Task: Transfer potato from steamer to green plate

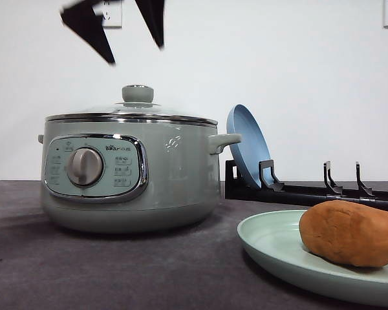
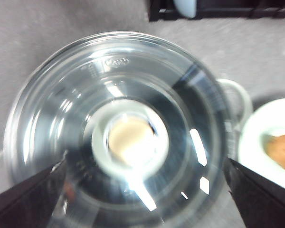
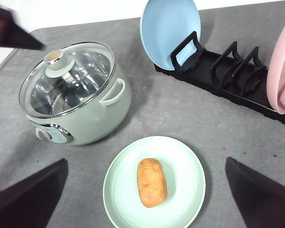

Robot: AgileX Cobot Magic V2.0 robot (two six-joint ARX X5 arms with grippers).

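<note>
- One potato (image 3: 152, 183) lies on the green plate (image 3: 186, 164), near the middle, its long axis pointing roughly toward me.
- That plate sits flat on the grey tabletop (image 3: 190, 111), just beside the steamer (image 1: 174, 174) but not touching it.
- The glass lid (image 3: 80, 76) is seated on the steamer, knob (image 1: 138, 94) up (the pot looks empty through the glass).
- My left tool (image 2: 142, 199) hangs above the lid, fingers (image 1: 90, 29) spread wide apart, holding nothing.
- My right tool (image 3: 147, 199) hovers over the plate, its fingers (image 3: 259, 194) likewise spread, gripping nothing.
- Behind, a blue plate (image 3: 168, 28) and a pink plate (image 3: 281, 66) stand upright in a black rack (image 3: 228, 71).
</note>
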